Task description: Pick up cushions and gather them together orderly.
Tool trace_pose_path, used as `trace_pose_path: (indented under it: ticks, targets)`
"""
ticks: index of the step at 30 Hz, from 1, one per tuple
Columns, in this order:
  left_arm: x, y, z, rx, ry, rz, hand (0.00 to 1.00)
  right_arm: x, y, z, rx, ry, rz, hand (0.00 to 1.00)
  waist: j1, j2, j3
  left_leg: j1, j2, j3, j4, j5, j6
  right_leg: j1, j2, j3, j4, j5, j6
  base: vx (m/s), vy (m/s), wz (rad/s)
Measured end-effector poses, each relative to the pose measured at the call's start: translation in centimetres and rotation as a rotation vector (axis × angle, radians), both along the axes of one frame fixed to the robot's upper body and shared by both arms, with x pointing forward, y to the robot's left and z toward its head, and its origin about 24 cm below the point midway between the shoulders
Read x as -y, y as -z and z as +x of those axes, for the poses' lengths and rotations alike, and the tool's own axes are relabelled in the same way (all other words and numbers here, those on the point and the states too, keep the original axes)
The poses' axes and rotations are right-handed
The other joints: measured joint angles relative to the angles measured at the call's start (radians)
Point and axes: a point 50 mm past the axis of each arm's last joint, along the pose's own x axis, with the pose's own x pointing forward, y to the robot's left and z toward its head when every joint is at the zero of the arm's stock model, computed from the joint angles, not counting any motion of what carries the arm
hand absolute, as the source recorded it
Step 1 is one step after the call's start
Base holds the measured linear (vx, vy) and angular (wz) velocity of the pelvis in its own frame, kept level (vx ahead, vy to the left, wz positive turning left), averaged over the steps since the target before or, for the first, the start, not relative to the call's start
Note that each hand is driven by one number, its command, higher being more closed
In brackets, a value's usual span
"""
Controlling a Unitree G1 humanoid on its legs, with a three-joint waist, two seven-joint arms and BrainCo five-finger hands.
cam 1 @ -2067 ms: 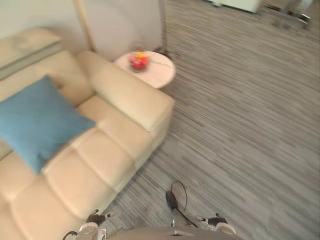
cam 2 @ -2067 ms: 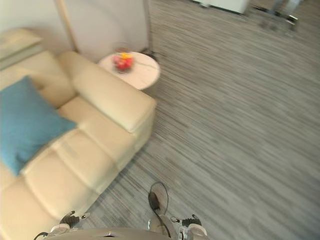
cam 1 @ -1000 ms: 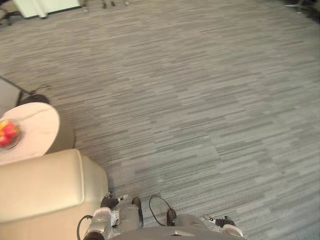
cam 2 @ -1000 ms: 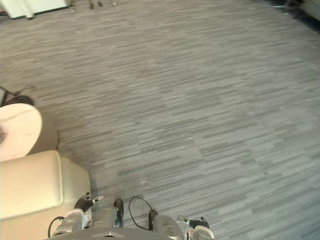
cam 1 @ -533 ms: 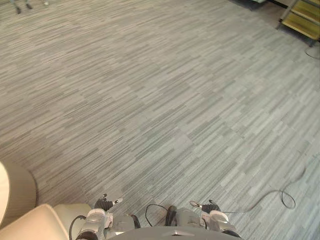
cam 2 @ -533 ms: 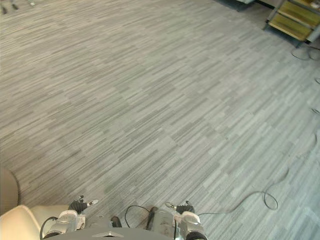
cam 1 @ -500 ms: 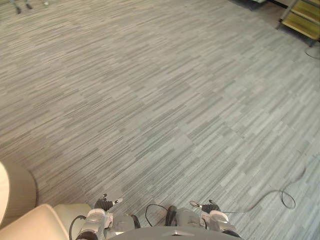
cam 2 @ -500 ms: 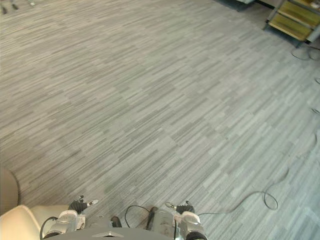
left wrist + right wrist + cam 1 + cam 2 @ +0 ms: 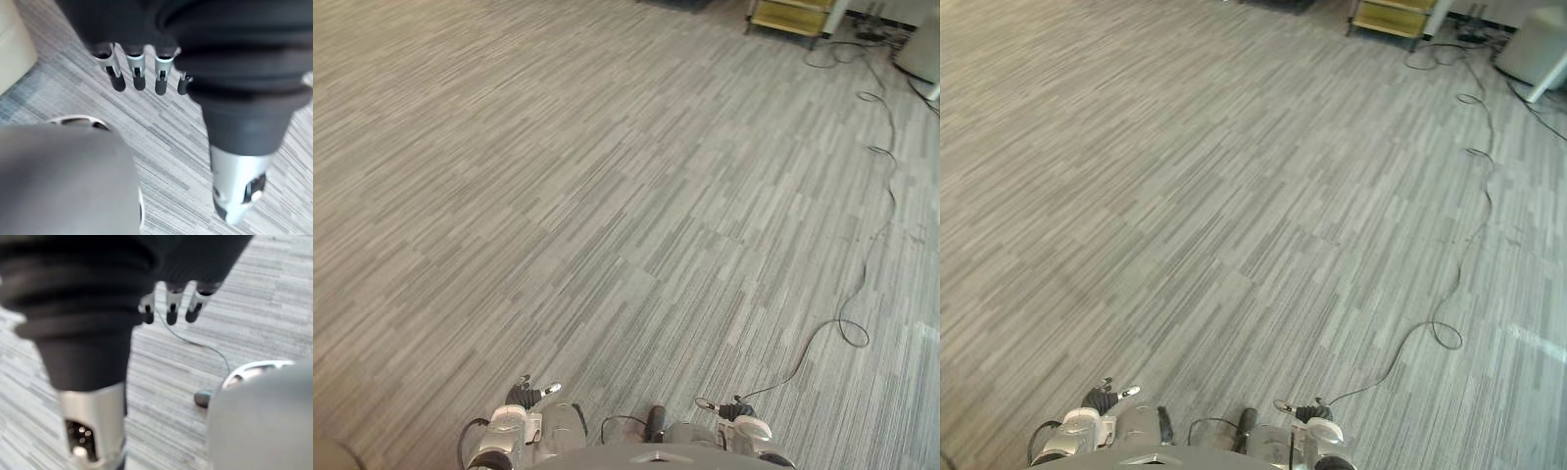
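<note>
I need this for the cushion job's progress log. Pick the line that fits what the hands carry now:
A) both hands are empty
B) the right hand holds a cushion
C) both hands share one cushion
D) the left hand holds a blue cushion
A: the left hand and the right hand each hang with straight fingers over the grey carpet, with nothing between the fingers and thumb.

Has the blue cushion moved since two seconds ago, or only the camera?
Cannot tell. The whole view swung right, off the sofa onto carpet and a yellow rack: the camera turned, which says nothing of the cushion.
</note>
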Motion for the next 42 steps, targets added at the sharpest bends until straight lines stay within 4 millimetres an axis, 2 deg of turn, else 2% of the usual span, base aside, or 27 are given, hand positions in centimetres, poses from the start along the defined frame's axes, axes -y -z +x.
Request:
trace_pose_path:
  ticks: [3, 4, 5, 7, 9, 10, 11, 12, 13, 14, 15, 16, 17, 18, 20, 23, 25, 28, 30, 31, 32, 33, 35, 37, 39, 40, 42]
  targets:
    - [-0.2, 0.0, -0.2, -0.002, -0.012, 0.003, 0.00, 0.1, 0.0, 0.0, 0.004, 0.009, -0.003, 0.00, 0.001, 0.006, 0.003, -0.035, -0.048, -0.062, -0.269, 0.016, -0.023, 0.003, -0.022, 0.072, -0.005, -0.018, 0.032, 0.14, 0.212, -0.96]
    - [-0.1, 0.1, -0.5, -0.008, -0.018, -0.002, 0.00, 0.3, -0.1, -0.3, 0.003, 0.017, -0.015, 0.00, 0.004, 0.015, 0.003, -0.022, -0.052, -0.080, -0.371, 0.076, -0.038, 0.005, -0.020, 0.091, -0.008, -0.022, 0.055, 0.22, 0.279, -1.00]
    - [-0.2, 0.3, -1.0, -0.022, -0.029, -0.003, 0.00, 0.3, -0.2, -0.3, 0.015, 0.020, -0.024, 0.00, 0.018, 0.018, -0.004, 0.006, -0.082, -0.064, -0.409, 0.111, -0.019, 0.014, -0.031, 0.131, -0.007, -0.018, 0.082, 0.33, 0.306, -0.87]
    - [-0.7, 0.2, -1.0, -0.018, -0.034, 0.008, 0.00, -0.2, -0.1, -0.6, 0.025, 0.030, -0.012, 0.00, 0.019, -0.014, -0.006, 0.060, -0.101, 0.011, -0.454, 0.139, -0.014, 0.022, -0.032, 0.131, 0.063, -0.044, 0.080, 0.43, 0.163, -0.41]
    - [-0.9, 0.2, -1.3, -0.024, -0.041, 0.012, 0.00, -0.6, -0.1, -0.5, 0.028, 0.024, -0.005, 0.00, 0.031, -0.026, -0.001, 0.023, -0.083, 0.044, -0.341, 0.142, -0.011, 0.059, -0.013, 0.131, 0.050, -0.030, 0.038, 0.25, 0.043, -0.37]
    - [-1.5, 0.2, -1.4, -0.015, -0.076, 0.017, 0.00, -1.0, -0.4, 0.6, 0.054, 0.016, 0.003, 0.00, 0.049, -0.029, 0.005, -0.107, -0.076, 0.015, -0.167, 0.091, -0.032, 0.086, -0.033, 0.163, -0.007, -0.047, 0.030, 0.32, 0.152, -0.74]
    - [-1.2, 0.5, -2.1, -0.036, -0.108, -0.001, 0.00, -0.7, -0.7, 1.4, 0.076, 0.025, 0.000, 0.00, 0.047, -0.029, 0.001, -0.114, -0.124, -0.048, -0.350, 0.104, 0.002, 0.086, -0.043, 0.213, -0.029, -0.079, 0.055, 0.30, 0.200, -0.85]
    - [-1.0, 0.7, -2.8, -0.053, -0.113, -0.006, 0.00, -0.8, -0.8, 1.7, 0.084, 0.029, 0.002, 0.00, 0.048, -0.019, 0.000, -0.117, -0.123, -0.051, -0.360, 0.165, 0.034, 0.089, -0.042, 0.229, -0.031, -0.100, 0.063, 0.29, 0.269, -0.80]
    - [-1.1, 0.9, -3.8, -0.082, -0.139, -0.008, 0.00, -1.3, -0.7, 1.7, 0.088, 0.041, 0.022, 0.00, 0.049, -0.031, -0.013, -0.101, -0.138, -0.013, -0.347, 0.125, 0.062, 0.080, -0.071, 0.268, -0.002, -0.148, 0.052, 0.30, 0.235, -0.59]
    - [-1.6, 1.0, -4.4, -0.092, -0.143, 0.002, 0.00, -2.2, -0.3, 1.1, 0.072, 0.046, 0.046, 0.00, 0.048, -0.062, -0.033, -0.093, -0.169, 0.005, -0.349, 0.096, 0.071, 0.060, -0.100, 0.285, 0.046, -0.182, 0.067, 0.39, 0.242, -0.51]
    - [-2.0, 1.0, -4.8, -0.104, -0.142, 0.013, 0.00, -2.8, 0.2, -0.3, 0.039, 0.060, 0.069, 0.00, 0.049, -0.090, -0.055, -0.073, -0.197, 0.031, -0.352, 0.065, 0.079, -0.008, -0.134, 0.313, 0.199, -0.210, 0.120, 0.35, 0.164, -0.26]
    - [-2.1, 1.0, -4.8, -0.105, -0.142, 0.017, 0.00, -2.8, 0.2, -0.2, 0.043, 0.061, 0.068, 0.00, 0.050, -0.097, -0.060, -0.061, -0.202, 0.045, -0.354, 0.055, 0.085, -0.043, -0.142, 0.321, 0.286, -0.216, 0.139, 0.37, 0.154, -0.30]
    - [-2.3, 1.0, -5.0, -0.108, -0.136, 0.024, 0.00, -2.8, 0.2, -0.2, 0.046, 0.062, 0.068, 0.00, 0.051, -0.107, -0.064, -0.025, -0.212, 0.064, -0.358, 0.037, 0.098, -0.106, -0.152, 0.327, 0.452, -0.202, 0.189, 0.30, 0.117, -0.26]
    - [-2.3, 0.9, -4.9, -0.108, -0.130, 0.027, 0.00, -2.8, 0.1, -0.1, 0.053, 0.062, 0.066, 0.00, 0.049, -0.112, -0.062, 0.001, -0.215, 0.073, -0.361, 0.028, 0.108, -0.140, -0.160, 0.324, 0.547, -0.173, 0.216, 0.37, 0.135, -0.31]
    - [-2.4, 1.0, -5.1, -0.115, -0.109, 0.033, 0.00, -2.4, -0.2, 0.0, 0.080, 0.060, 0.056, 0.00, 0.032, -0.110, -0.060, 0.119, -0.222, 0.083, -0.379, -0.013, 0.116, -0.237, -0.195, 0.277, 0.853, -0.016, 0.245, 0.41, 0.089, -0.14]
    - [-2.5, 0.7, -4.3, -0.093, -0.090, 0.042, 0.00, -2.2, -0.5, 0.3, 0.106, 0.060, 0.047, 0.00, 0.015, -0.107, -0.060, 0.252, -0.217, 0.076, -0.469, -0.022, 0.113, -0.334, -0.228, 0.121, 0.987, -0.068, 0.148, 0.39, -0.018, 0.01]
    - [-2.2, 0.7, -4.0, -0.088, -0.089, 0.034, 0.00, -1.4, -0.7, 0.5, 0.114, 0.075, 0.028, 0.00, 0.002, -0.092, -0.048, 0.366, -0.193, 0.078, -0.562, -0.012, 0.090, -0.377, -0.232, -0.033, 0.872, -0.145, 0.094, 0.43, -0.089, -0.03]
    - [-1.8, 0.7, -3.7, -0.082, -0.075, 0.029, 0.00, -0.9, -0.8, 0.5, 0.118, 0.086, 0.019, 0.00, -0.027, -0.078, -0.041, 0.457, -0.164, 0.088, -0.633, -0.009, 0.085, -0.436, -0.204, -0.109, 0.607, -0.140, 0.064, 0.44, -0.155, 0.00]
    - [-1.8, 0.8, -3.6, -0.089, -0.055, 0.032, 0.00, -0.8, -0.9, 0.8, 0.126, 0.084, 0.018, 0.00, -0.035, -0.082, -0.039, 0.503, -0.156, 0.083, -0.674, -0.007, 0.080, -0.462, -0.173, -0.093, 0.317, -0.021, 0.076, 0.59, -0.287, 0.16]
    - [-2.0, 0.7, -3.4, -0.080, -0.052, 0.039, 0.00, -0.9, -0.7, 0.5, 0.114, 0.087, 0.022, 0.00, -0.044, -0.102, -0.036, 0.555, -0.172, 0.052, -0.699, -0.001, 0.066, -0.433, -0.165, -0.061, 0.086, 0.106, 0.085, 0.68, -0.351, 0.30]
    - [-1.7, 0.7, -3.4, -0.085, -0.053, 0.032, 0.00, -1.0, -0.7, 0.5, 0.116, 0.089, 0.027, 0.00, -0.047, -0.102, -0.028, 0.599, -0.163, 0.018, -0.704, 0.004, 0.028, -0.404, -0.156, -0.041, 0.091, 0.277, 0.034, 0.58, -0.299, 0.25]
    - [-1.7, 0.8, -3.4, -0.089, -0.053, 0.031, 0.00, -0.8, -0.8, 0.7, 0.123, 0.087, 0.023, 0.00, -0.046, -0.087, -0.026, 0.608, -0.152, 0.011, -0.703, 0.010, 0.022, -0.412, -0.149, -0.041, 0.125, 0.283, 0.015, 0.43, -0.243, -0.07]
    - [-0.1, 1.1, -3.2, -0.096, -0.034, -0.002, 0.00, 0.2, -1.4, 1.6, 0.151, 0.075, 0.004, 0.00, -0.048, -0.030, -0.034, 0.602, -0.103, -0.061, -0.661, 0.080, 0.002, -0.459, -0.118, -0.047, 0.287, 0.128, 0.011, 0.52, -0.320, -0.18]
    - [0.4, 1.1, -3.2, -0.095, -0.037, -0.014, 0.00, 0.6, -1.3, 1.3, 0.143, 0.103, 0.003, 0.00, -0.051, -0.007, -0.041, 0.566, -0.050, -0.125, -0.514, 0.122, -0.028, -0.426, -0.078, -0.070, 0.326, 0.055, 0.008, 0.51, -0.256, -0.05]
    - [0.2, 1.0, -2.8, -0.080, -0.056, -0.017, 0.00, 0.5, -1.1, 0.9, 0.130, 0.104, 0.005, 0.00, -0.056, 0.001, -0.036, 0.471, -0.004, -0.200, -0.260, 0.239, -0.064, -0.351, -0.042, -0.093, 0.314, 0.010, -0.004, 0.43, -0.171, -0.01]
    - [0.2, 0.9, -2.6, -0.070, -0.064, -0.021, 0.00, 0.4, -0.9, 0.5, 0.116, 0.096, 0.006, 0.00, -0.052, 0.006, -0.035, 0.382, 0.020, -0.240, -0.046, 0.395, -0.085, -0.280, -0.013, -0.087, 0.281, -0.019, -0.018, 0.56, -0.128, -0.13]
    - [0.2, 0.6, -2.1, -0.041, -0.061, -0.025, 0.00, -0.1, -0.7, 0.2, 0.103, 0.080, 0.013, 0.00, -0.043, 0.007, -0.026, 0.242, 0.055, -0.205, 0.235, 0.329, -0.066, -0.192, 0.020, -0.064, 0.238, -0.042, -0.033, 0.54, -0.069, -0.31]
